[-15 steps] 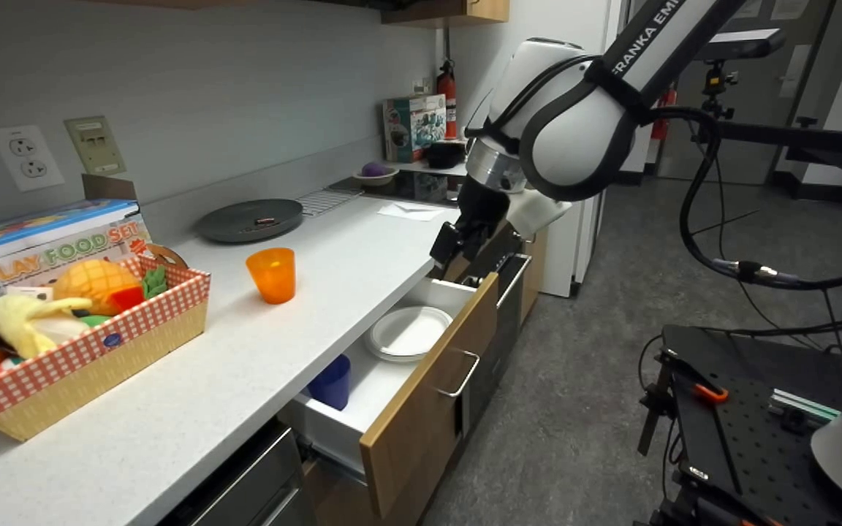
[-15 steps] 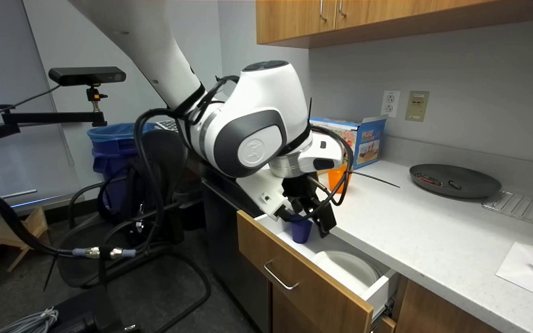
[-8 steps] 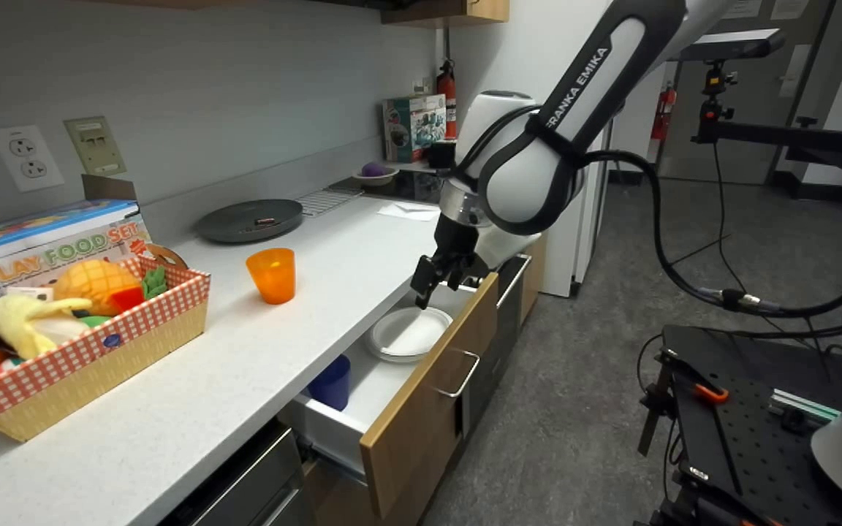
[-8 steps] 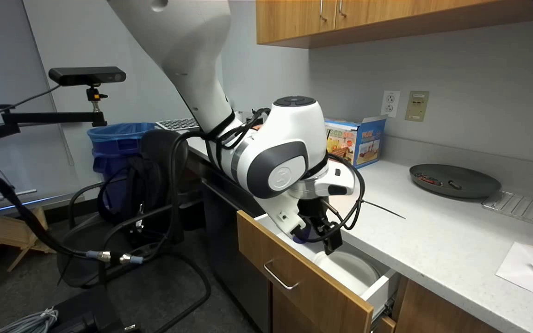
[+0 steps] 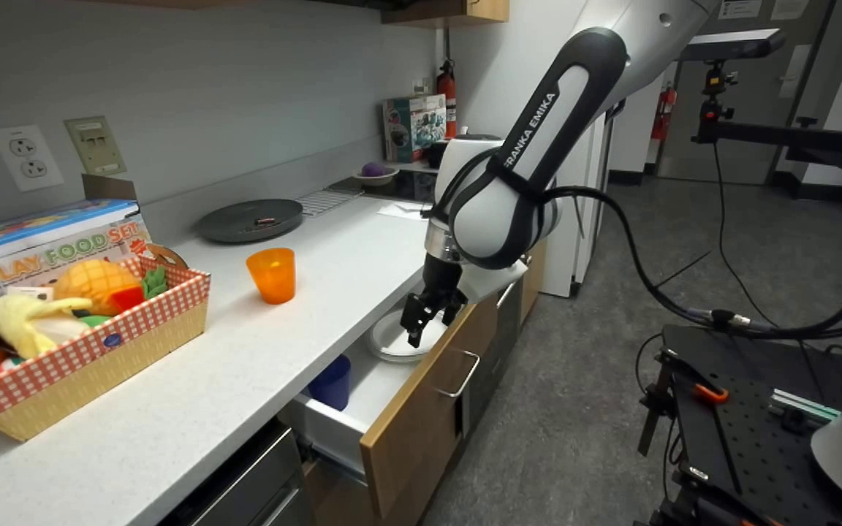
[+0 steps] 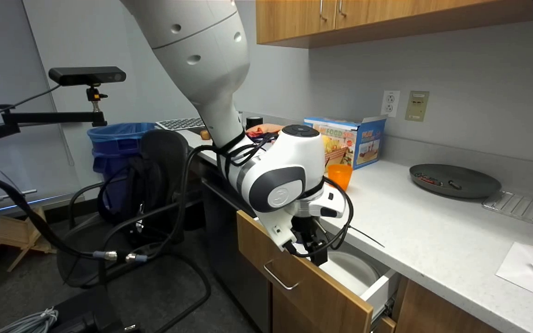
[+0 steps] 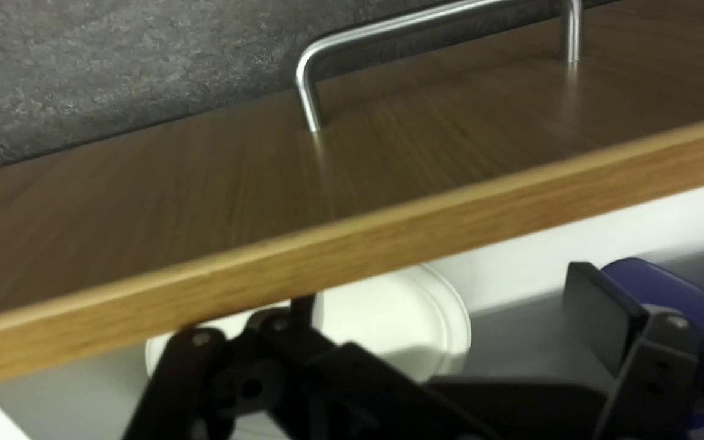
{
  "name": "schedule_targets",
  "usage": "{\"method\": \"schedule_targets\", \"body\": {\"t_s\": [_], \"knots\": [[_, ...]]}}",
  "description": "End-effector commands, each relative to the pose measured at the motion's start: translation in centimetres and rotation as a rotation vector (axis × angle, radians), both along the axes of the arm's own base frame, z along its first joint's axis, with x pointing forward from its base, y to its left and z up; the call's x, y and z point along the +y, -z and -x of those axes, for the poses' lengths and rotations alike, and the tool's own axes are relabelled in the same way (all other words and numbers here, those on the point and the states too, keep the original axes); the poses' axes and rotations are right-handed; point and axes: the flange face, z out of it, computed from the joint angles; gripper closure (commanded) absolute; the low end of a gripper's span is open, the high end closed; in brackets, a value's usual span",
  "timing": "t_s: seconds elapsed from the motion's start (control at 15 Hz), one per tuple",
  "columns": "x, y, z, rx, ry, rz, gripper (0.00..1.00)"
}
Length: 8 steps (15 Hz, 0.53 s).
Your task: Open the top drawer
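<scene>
Light-brown wood is seen on the front of the top drawer (image 5: pixel 414 420), which is pulled out beneath the white countertop (image 5: pixel 304 321), its white inside exposed. A horizontal silver bar handle (image 7: pixel 401 23) is fixed to the outer face of that front. Within the drawer a round white plate (image 7: pixel 395 311) is laid flat, and a dark blue cup (image 5: pixel 331 383) is stood toward one end. At the drawer's opening, the black gripper (image 7: pixel 450 302) is pointed downward on the inner side of the front; in the wrist view its fingers (image 7: pixel 602 318) are spread wide, with plate and drawer floor seen between them. Whether the top edge of the front is touched by it cannot be told. The gripper is carried by the white arm (image 5: pixel 494 212), which is stretched across from above. On the countertop an orange cup (image 5: pixel 272 276) is set near a red-checked basket (image 5: pixel 121 358) filled with toy fruit (image 5: pixel 92 285), beside which a play food box (image 6: pixel 369 144) is stood. Farther along, a dark round dish (image 6: pixel 477 185) is placed next to a wire rack (image 6: pixel 525 210), and white paper (image 6: pixel 525 268) is laid nearby.
</scene>
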Motion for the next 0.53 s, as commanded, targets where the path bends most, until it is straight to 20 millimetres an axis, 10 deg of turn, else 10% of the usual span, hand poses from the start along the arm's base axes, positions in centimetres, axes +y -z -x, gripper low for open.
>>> {"method": "schedule_targets", "body": {"t_s": [0.0,0.47], "knots": [[1.0,0.5,0.4,0.065,0.006,-0.021,0.00],[1.9,1.4,4.9,0.240,0.017,-0.021,0.00]]}}
